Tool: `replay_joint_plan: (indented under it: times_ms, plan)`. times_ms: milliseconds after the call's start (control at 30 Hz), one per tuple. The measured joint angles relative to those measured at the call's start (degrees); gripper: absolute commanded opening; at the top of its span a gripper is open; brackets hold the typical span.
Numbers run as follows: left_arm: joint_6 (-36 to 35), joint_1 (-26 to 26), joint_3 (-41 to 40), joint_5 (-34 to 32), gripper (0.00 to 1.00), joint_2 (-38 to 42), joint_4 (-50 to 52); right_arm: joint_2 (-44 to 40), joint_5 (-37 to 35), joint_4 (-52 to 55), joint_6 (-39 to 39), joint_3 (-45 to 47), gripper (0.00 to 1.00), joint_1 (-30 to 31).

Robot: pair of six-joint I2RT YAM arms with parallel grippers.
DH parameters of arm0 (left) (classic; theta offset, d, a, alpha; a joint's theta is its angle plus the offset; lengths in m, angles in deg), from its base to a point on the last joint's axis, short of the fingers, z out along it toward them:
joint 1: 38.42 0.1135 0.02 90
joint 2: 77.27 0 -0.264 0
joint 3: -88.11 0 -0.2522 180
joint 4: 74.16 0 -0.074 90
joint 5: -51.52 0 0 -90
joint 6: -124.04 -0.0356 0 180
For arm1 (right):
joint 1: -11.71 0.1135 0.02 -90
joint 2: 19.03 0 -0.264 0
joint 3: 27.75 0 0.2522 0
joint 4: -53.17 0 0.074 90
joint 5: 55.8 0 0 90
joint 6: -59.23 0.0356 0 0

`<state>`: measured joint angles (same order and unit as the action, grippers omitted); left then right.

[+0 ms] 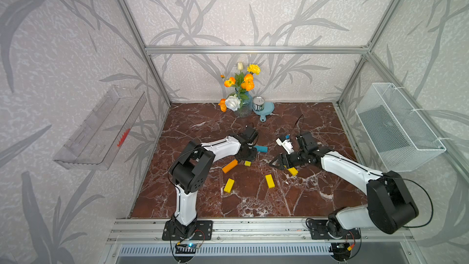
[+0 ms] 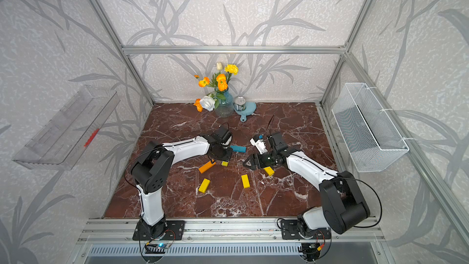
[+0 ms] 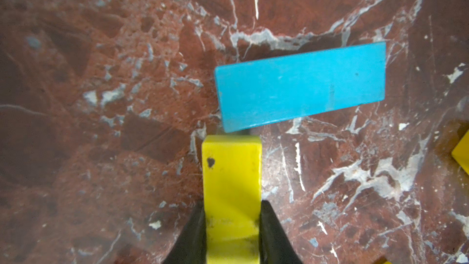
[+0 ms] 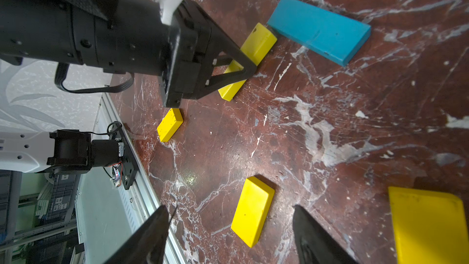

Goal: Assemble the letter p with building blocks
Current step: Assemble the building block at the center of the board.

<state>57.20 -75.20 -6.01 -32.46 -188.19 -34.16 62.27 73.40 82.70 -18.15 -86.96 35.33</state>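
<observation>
One yellow block pinched in left end effector, by blue block | right end effector spread

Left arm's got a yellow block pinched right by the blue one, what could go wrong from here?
The held yellow block nearly touches a corner of the blue block, so pushing on may knock the blue one askew. The left gripper is shut on it; opening could drag it out of line. The right gripper, open, hangs close by, so the two grippers might bump.
</observation>
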Motion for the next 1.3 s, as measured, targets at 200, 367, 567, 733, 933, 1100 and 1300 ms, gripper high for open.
replay_joint_plan:
  times_ms: [200, 367, 567, 733, 933, 1100, 1300]
  plan:
    - [0.0, -0.1, 1.2, -0.6, 0.23, -0.8, 0.3, 0.0, -0.2, 0.0, 0.0, 0.4, 0.76, 0.0]
    - [-0.3, -0.3, 2.9, -0.6, 0.37, -2.1, 0.7, 0.0, -0.3, 0.0, -0.1, 0.6, 0.76, 0.0]
    - [-0.7, -0.6, 3.5, -0.7, 0.43, -2.4, 1.2, 0.0, -0.6, 0.1, -0.2, 0.7, 0.76, 0.0]
    - [-0.8, -0.8, 3.5, -1.6, 0.54, -2.3, 1.6, 0.0, -0.6, 0.1, -0.2, 0.6, 0.76, 0.0]
    - [-1.7, -1.3, 0.7, -5.2, 0.83, 2.0, 4.2, -1.4, -2.7, 1.6, -0.9, 0.6, 0.76, 0.0]
    - [-3.0, -1.6, 0.5, -10.3, 1.00, 14.1, 6.5, -2.8, -8.8, 7.2, -4.1, -2.8, 0.76, 0.5]
    - [-5.3, -1.8, 0.2, -17.7, 1.00, 30.9, 2.6, -2.3, -14.9, 10.4, -6.3, -6.5, 0.71, 3.0]
